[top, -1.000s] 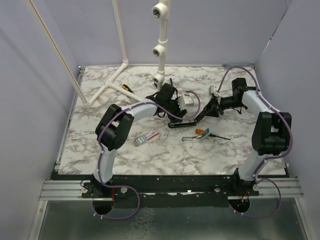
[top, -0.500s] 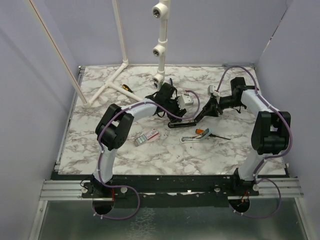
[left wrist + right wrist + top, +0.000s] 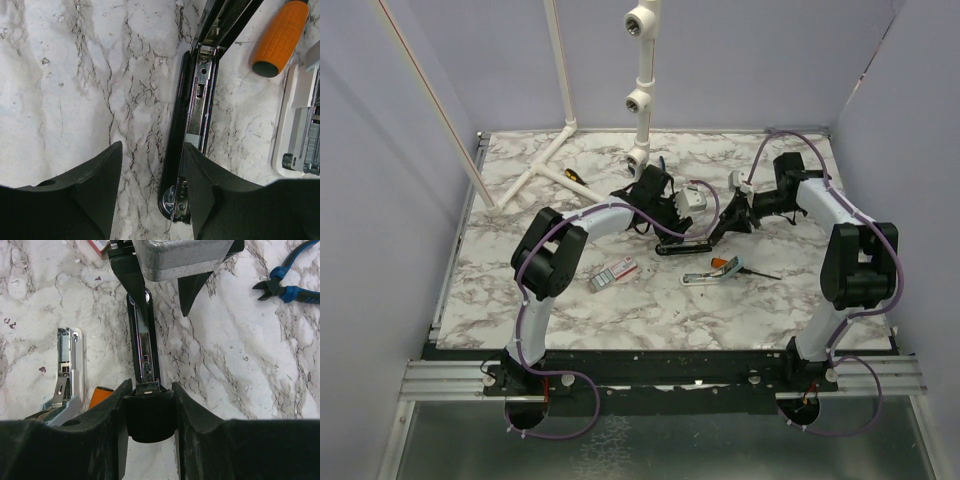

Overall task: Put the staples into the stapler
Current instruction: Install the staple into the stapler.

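The black stapler (image 3: 682,245) lies open mid-table, its metal channel (image 3: 196,107) facing up. My right gripper (image 3: 734,213) is shut on the stapler's raised black top arm (image 3: 150,412) and holds it tilted above the base (image 3: 145,347). My left gripper (image 3: 668,213) is open at the base's other end. In the left wrist view its jaws (image 3: 150,150) straddle the base's black side rim, and one finger (image 3: 202,192) overlaps the channel's end. The white staple box (image 3: 613,273) with red marks lies flat on the table, left of the stapler. No loose staple strip shows.
A pale teal stapler-like bar (image 3: 703,277) and an orange-handled screwdriver (image 3: 724,265) lie in front of the stapler. Blue pliers (image 3: 290,290) lie nearby. White pipes (image 3: 545,170) lie at the back left and a pipe post (image 3: 640,100) stands behind.
My right gripper has moved a little left with the stapler's top arm, swinging it closer over the base. The left gripper has stayed in place.
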You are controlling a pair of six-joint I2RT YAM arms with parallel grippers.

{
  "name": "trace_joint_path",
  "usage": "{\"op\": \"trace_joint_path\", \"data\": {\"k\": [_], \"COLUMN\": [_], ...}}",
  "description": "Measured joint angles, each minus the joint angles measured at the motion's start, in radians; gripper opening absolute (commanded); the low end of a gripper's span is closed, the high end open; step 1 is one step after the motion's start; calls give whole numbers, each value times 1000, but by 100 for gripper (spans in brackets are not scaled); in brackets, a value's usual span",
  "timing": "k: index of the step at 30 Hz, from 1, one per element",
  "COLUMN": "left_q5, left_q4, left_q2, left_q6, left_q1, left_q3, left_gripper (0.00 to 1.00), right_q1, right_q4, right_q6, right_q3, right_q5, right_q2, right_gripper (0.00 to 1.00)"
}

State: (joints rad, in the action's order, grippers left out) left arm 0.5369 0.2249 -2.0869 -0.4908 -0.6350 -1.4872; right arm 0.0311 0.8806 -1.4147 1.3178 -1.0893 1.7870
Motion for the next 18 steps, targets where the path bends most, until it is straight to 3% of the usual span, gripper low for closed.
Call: {"op": "trace_joint_path", "data": {"k": [18], "left_q5": [14], "left_q4": [0], "left_q2": [0], "left_q6": [8], "left_q1": [10], "left_q3": [0], "left_gripper": [53], "right_q1": [70], "right_q4": [-92], "right_q6": [98], "right_q3": [-11], "right_q5": [-2], "right_q2": [-4], "right_gripper": [19]}}
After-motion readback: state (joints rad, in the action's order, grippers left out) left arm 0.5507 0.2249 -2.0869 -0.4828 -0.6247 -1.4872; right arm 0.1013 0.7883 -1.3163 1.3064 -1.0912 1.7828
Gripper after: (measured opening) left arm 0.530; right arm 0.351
